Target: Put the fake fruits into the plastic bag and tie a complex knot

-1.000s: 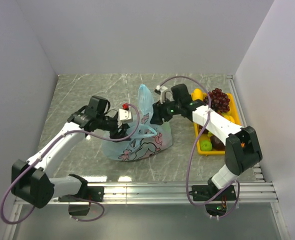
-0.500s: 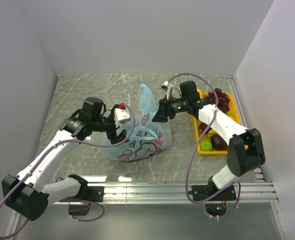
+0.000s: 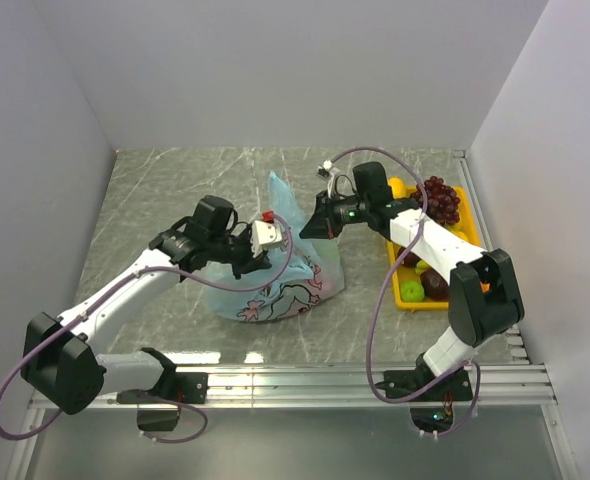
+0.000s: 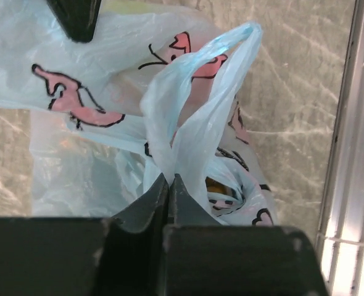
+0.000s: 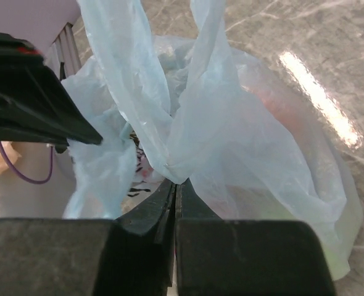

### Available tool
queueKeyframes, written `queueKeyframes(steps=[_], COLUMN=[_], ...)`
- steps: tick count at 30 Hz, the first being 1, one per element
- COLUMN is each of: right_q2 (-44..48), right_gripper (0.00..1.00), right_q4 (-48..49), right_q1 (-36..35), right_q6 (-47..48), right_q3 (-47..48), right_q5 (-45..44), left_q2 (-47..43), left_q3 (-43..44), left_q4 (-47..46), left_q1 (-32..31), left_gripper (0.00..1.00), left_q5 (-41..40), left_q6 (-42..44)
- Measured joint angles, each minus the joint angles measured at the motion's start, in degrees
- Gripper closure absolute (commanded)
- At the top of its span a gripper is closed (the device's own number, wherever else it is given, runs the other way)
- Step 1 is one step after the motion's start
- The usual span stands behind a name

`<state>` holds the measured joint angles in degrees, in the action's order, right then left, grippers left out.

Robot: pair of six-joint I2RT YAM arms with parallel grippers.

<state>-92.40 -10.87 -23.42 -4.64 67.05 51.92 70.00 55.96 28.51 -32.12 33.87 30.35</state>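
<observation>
The plastic bag (image 3: 285,285) sits near mid-table (image 3: 145,190), bulging, with pink cartoon print on its sides. The left hand (image 4: 169,182) has its fingers fully closed, pinching one light-blue handle loop (image 4: 200,105) at its base on the bag's 9 o'clock side. The right hand (image 5: 176,184) has its fingers fully closed, pinching the gathered strands of the other handle (image 5: 169,92) at the bag's 1 o'clock edge. A yellow tray (image 3: 466,215) stands at 3 o'clock of the bag, holding grapes (image 3: 438,199) and a green apple (image 3: 412,291).
</observation>
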Motion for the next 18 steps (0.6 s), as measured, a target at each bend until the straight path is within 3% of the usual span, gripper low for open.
queueKeyframes(steps=[10,14,18], right_q2=[-0.79,-1.25,-1.27], right_gripper=[1.0,0.8,0.69], right_q4=[2.69,1.42,-0.96], right_q1=[-1.95,-2.01,-2.05], right_q6=[-0.74,1.25,4.98], right_q3=[0.0,0.0,0.0], right_q5=[2.08,5.46,8.72], left_q2=[1.11,3.21,5.79], left_q3=[5.11,5.16,5.16], left_q4=[-4.55,-9.79,-13.62], left_q1=[1.46,3.58,7.34], left_gripper=[1.0,1.0,1.0], left_q5=[11.17,13.49,14.75], left_q6=[-6.4,-11.54,-15.72])
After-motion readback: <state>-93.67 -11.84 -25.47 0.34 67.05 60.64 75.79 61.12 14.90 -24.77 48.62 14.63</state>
